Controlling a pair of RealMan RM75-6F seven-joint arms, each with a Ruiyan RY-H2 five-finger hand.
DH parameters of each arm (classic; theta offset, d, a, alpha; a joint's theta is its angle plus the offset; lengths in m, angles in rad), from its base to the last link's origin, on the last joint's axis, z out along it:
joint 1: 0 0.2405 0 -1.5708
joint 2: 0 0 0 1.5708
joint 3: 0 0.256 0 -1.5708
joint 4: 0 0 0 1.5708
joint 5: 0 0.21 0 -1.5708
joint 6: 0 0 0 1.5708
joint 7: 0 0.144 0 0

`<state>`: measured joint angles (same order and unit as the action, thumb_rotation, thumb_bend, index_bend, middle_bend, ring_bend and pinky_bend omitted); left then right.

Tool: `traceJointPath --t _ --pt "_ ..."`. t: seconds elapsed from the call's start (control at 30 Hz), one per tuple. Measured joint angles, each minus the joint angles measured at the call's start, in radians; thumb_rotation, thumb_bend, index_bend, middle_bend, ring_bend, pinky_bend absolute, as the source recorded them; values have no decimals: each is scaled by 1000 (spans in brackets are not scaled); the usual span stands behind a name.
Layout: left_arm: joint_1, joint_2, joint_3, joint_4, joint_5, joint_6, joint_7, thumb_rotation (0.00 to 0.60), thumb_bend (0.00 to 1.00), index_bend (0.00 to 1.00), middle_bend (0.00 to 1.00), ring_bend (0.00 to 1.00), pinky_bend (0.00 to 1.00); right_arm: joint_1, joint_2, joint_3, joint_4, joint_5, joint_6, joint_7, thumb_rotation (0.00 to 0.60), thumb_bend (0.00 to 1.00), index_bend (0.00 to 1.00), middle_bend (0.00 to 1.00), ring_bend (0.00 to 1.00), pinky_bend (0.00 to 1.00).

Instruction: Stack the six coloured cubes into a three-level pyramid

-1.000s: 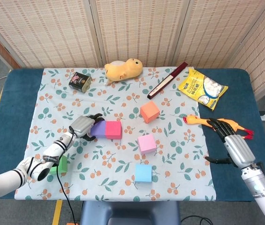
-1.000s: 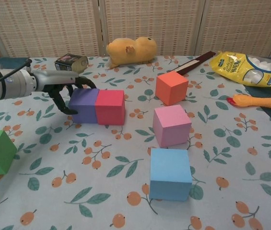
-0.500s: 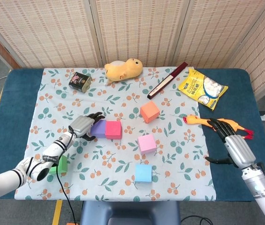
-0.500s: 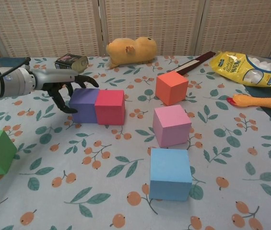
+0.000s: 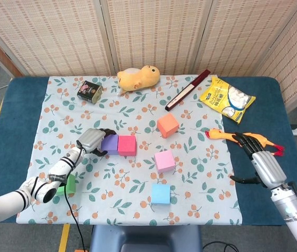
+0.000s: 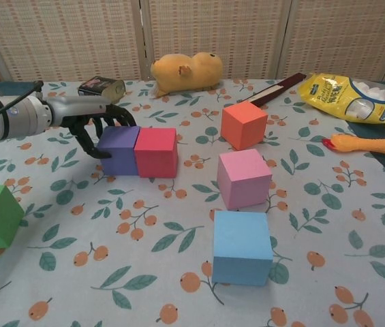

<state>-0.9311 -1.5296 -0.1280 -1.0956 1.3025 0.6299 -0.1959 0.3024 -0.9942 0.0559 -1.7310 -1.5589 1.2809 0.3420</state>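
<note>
Here my left hand [image 6: 90,126] lay at the left face of the purple cube [image 6: 118,149], fingers curled against it, though whether I gripped it I could not tell. The red cube [image 6: 156,151] touched its right side. My right hand [image 5: 261,160], released, rested far right.

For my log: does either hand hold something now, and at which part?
The left hand has its fingers around the purple cube at its outer side; a firm grip cannot be told. The right hand holds nothing.
</note>
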Motion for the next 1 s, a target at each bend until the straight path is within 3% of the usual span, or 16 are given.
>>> traceJointPath --t 1.0 --pt "0 -4 6 -6 16 1 -6 600 315 254 207 272 348 -2 2 0 1 2 -1 1 600 0 0 11 0 40"
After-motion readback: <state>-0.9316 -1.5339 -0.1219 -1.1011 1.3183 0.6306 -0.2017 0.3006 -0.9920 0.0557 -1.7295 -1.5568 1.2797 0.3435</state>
